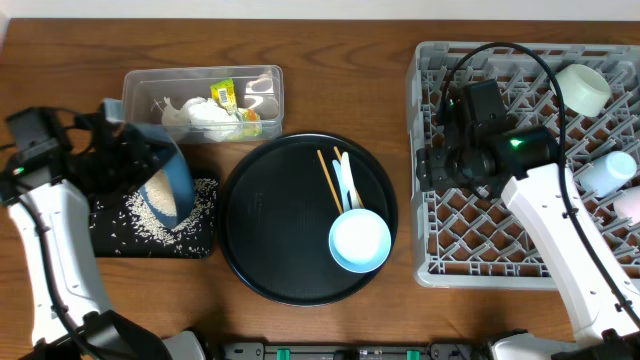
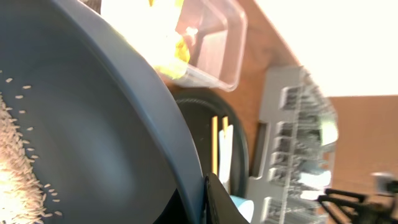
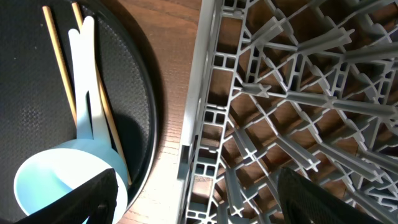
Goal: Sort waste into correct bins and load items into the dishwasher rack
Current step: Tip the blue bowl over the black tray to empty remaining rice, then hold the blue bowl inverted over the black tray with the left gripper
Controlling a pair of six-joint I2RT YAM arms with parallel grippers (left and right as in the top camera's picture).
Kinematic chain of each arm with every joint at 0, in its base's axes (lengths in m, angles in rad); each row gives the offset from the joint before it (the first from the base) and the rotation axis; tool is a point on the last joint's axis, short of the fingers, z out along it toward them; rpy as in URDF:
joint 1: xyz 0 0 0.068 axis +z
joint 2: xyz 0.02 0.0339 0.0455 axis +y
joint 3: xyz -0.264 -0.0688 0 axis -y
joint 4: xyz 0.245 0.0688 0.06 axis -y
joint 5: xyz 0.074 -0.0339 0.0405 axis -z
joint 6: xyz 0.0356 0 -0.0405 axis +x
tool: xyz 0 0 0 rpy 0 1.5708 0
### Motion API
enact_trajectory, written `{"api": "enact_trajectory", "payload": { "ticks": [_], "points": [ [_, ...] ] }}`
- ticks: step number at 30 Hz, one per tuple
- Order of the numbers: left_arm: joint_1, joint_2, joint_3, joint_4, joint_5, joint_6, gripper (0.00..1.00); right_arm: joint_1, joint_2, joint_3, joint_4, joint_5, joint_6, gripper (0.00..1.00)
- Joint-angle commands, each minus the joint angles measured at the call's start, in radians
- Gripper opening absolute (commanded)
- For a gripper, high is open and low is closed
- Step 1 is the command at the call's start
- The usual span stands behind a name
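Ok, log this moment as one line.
left gripper: tipping blue bowl, rice onto black tray | right gripper: open, above rack edge

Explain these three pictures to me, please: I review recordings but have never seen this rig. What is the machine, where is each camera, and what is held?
Two white robot arms work at a wooden table. One picture looks straight down from above; the other two come from cameras on each wrist.

The left gripper holds the large blue bowl tilted over the shallow black tray, where the rice lies spilled. The left wrist view shows that bowl close up, rice inside.

The clear tub holds napkins and a yellow-green wrapper. The round black tray carries chopsticks, a white spoon and a teal bowl.

The right gripper hovers over the grey rack, which holds white cups. It holds nothing visible.
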Motion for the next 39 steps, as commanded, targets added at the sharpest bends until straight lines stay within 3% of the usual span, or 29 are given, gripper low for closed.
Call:
{"api": "enact_trajectory", "payload": {
  "ticks": [1,8,11,15,20,25,29,33,36,39],
  "points": [
    [0.051,-0.006,-0.015,0.004,0.155,0.028,0.06,0.007,-0.006,0.002,-0.003,0.01,0.014,0.78],
    [0.114,-0.006,-0.017,0.017,0.277,0.04,0.06,0.007,-0.006,0.002,-0.004,0.01,0.014,0.78],
    [0.127,-0.004,-0.017,0.02,0.269,0.043,0.06,0.007,-0.006,0.002,-0.004,0.01,0.014,0.78],
    [0.137,0.002,-0.017,-0.003,0.146,-0.013,0.06,0.007,-0.006,0.002,-0.004,0.01,0.014,0.78],
    [0.142,0.002,-0.017,-0.005,0.542,0.11,0.06,0.007,-0.006,0.002,-0.008,0.01,0.014,0.78],
    [0.179,0.008,-0.017,-0.015,0.364,-0.014,0.06,0.007,-0.006,0.002,-0.008,0.01,0.014,0.78],
    [0.204,0.008,-0.017,-0.018,0.547,0.028,0.06,0.007,-0.006,0.002,-0.008,0.01,0.014,0.78],
    [0.217,0.008,-0.017,-0.023,0.454,0.006,0.06,0.007,-0.006,0.002,-0.008,0.01,0.014,0.78],
    [0.217,0.008,-0.017,-0.033,0.619,0.073,0.06,0.007,-0.006,0.002,-0.009,0.01,0.014,0.78],
    [0.222,0.007,-0.017,-0.038,0.642,0.129,0.06,0.007,-0.006,0.002,-0.011,0.01,0.014,0.78]
  ]
}}
